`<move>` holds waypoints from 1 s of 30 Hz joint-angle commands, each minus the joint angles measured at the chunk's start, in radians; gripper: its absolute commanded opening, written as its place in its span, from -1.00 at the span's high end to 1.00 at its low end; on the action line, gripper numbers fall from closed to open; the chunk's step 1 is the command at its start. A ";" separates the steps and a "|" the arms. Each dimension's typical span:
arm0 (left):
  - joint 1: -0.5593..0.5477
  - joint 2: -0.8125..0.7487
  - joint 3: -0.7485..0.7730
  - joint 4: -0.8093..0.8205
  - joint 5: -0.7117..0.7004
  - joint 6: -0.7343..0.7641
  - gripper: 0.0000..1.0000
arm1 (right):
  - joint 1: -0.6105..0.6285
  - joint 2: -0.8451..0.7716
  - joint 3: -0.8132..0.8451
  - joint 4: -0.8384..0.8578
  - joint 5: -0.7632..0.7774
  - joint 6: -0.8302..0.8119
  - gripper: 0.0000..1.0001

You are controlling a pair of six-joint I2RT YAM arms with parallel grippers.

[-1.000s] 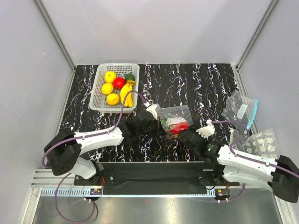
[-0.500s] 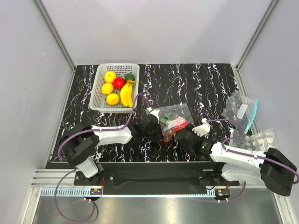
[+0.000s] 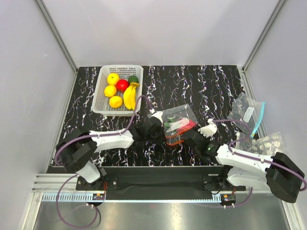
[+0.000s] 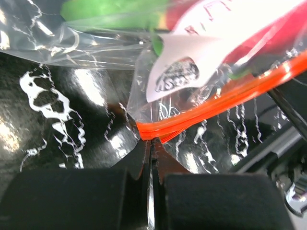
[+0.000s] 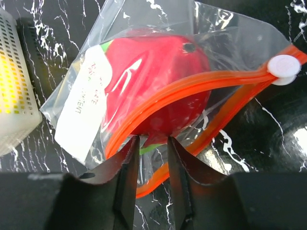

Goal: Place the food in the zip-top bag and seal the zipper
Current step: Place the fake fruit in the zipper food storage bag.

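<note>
The clear zip-top bag point(image 3: 178, 120) lies mid-table with a pink-red dragon fruit point(image 5: 153, 76) and a white label inside. My left gripper point(image 4: 152, 140) is shut on the end of the red-orange zipper point(image 4: 216, 103), at the bag's left corner point(image 3: 166, 135). The right gripper point(image 5: 152, 140) stands open, its jaws astride the bag's open mouth, with film and a green leaf tip between them. One fingertip point(image 5: 133, 143) touches the zipper strip. The white slider point(image 5: 284, 67) sits at the zipper's far end. A banana bunch point(image 3: 129, 96) and yellow fruits point(image 3: 111, 90) lie in the basket.
The white mesh basket point(image 3: 101, 98) stands at the back left, its wall also in the right wrist view point(image 5: 14, 96). Another clear bag with a teal edge point(image 3: 247, 112) and a bubbled sheet point(image 3: 268, 146) lie at the right. Grey walls enclose the table.
The left arm has drawn its elbow in and its gripper has come down, while the bag sits about where it was. The right gripper has moved in closer to the bag's mouth.
</note>
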 commanded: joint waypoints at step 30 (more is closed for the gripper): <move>0.278 -0.184 0.276 -0.233 0.206 0.097 1.00 | -0.015 -0.056 0.335 -0.214 -0.248 -0.895 -0.10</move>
